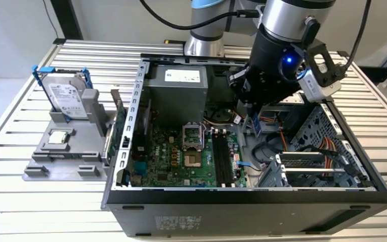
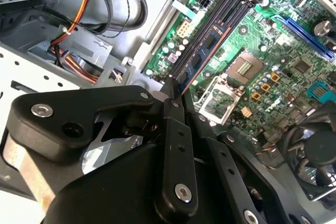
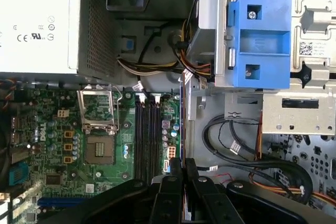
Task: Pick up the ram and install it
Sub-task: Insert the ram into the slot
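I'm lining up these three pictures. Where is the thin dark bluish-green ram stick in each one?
Exterior view: the thin dark bluish-green ram stick hangs from the black claw.
Second wrist view: the ram stick juts from the claw, lined up with the black memory slots.
First wrist view: edge-on, the ram stick is a thin line beside the memory slots.
Shared landmark: the square silver processor socket.

In the second wrist view the gripper (image 2: 173,90) holds the ram (image 2: 202,56) by one end, its fingers closed on it, above the black memory slots (image 2: 226,9) of the green motherboard (image 2: 273,51)
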Robot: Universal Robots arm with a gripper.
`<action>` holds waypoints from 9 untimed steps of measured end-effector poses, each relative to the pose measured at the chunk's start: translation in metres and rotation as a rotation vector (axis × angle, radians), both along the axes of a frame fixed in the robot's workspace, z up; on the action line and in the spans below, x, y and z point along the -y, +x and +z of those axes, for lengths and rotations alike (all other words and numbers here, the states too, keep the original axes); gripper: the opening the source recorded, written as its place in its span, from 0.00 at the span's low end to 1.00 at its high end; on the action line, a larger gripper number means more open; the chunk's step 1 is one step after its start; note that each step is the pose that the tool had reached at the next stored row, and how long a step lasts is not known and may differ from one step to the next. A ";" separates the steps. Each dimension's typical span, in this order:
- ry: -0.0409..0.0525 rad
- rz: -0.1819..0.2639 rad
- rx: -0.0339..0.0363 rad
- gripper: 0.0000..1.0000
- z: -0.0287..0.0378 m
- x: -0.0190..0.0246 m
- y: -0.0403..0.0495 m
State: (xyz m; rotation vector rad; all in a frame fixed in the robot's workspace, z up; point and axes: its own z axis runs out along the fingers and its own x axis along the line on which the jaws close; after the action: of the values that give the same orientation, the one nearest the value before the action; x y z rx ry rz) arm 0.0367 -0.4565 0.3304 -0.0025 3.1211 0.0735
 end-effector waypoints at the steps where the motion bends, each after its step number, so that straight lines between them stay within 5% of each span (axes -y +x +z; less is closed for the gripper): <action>1: -0.0001 0.000 0.0000 0.00 0.0000 0.0000 0.0000; 9: 0.0002 0.000 -0.0003 0.00 -0.0010 0.0009 -0.0010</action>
State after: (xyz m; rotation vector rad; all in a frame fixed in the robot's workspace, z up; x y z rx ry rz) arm 0.0357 -0.4575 0.3295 -0.0031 3.1214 0.0738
